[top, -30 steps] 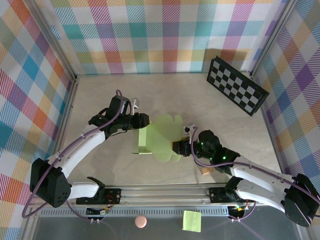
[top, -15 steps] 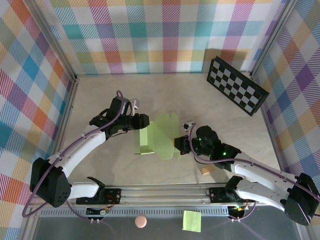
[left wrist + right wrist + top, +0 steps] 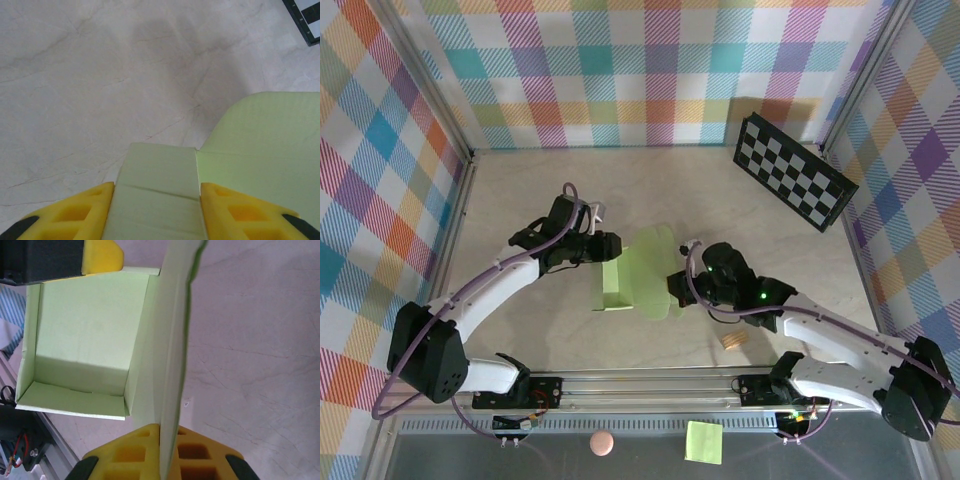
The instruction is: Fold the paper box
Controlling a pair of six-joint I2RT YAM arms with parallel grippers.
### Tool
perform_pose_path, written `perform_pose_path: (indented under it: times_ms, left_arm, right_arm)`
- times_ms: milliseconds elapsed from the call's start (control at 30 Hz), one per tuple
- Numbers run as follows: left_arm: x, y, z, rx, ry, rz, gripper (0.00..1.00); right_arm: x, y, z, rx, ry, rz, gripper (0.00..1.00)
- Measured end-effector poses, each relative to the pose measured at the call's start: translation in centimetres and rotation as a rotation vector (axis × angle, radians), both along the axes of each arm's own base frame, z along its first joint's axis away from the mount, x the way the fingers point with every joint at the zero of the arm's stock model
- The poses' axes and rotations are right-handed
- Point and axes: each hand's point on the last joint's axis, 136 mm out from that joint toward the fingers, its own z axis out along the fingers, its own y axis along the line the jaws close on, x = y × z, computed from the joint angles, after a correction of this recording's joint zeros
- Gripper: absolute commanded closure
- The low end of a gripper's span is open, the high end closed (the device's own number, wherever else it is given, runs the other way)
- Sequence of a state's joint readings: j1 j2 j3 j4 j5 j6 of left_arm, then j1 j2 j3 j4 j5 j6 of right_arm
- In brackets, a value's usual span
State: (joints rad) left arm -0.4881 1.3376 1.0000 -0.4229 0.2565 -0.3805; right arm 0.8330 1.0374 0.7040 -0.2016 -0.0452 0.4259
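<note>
Lime-green paper box [image 3: 642,268] is held above the tabletop [image 3: 520,200] between both arms — left end effector [image 3: 157,197] clamps a folded panel, right end effector [image 3: 161,440] pinches a thin flap.

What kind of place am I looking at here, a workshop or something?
Probably a lab's robot test booth: a table boxed in by plaid walls, a checkerboard board propped at the back, and a left arm and right arm bolted to a metal rail.

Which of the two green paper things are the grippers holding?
The paper box, the large pale lime sheet, gripped by the left gripper and right gripper. The sticky note is smaller, brighter green, lying untouched, apart from both.
</note>
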Motion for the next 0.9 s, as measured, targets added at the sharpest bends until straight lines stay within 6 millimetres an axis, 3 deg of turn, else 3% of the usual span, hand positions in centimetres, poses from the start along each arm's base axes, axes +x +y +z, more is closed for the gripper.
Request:
perform_pose_path:
  times_ms: [133,367,700,900]
  left_arm:
    - [0.3,1.6,0.1,0.058,-0.029,0.034,0.37]
    - [-0.5,4.8,1.0,0.129,-0.069,0.095,0.38]
    - [-2.2,5.8,1.1,0.140,-0.088,0.080,0.40]
    - [-3.7,5.6,1.1,0.095,-0.112,0.042,0.43]
  right_arm:
    - [1.0,-0.3,0.6,-0.104,-0.031,0.056,1.00]
    - [1.1,-0.4,1.7,-0.317,-0.076,0.288,1.00]
    - [0.0,-0.7,1.5,-0.570,-0.062,0.687,1.00]
    - [0.8,0.1,2.5,-0.632,-0.120,0.851,0.97]
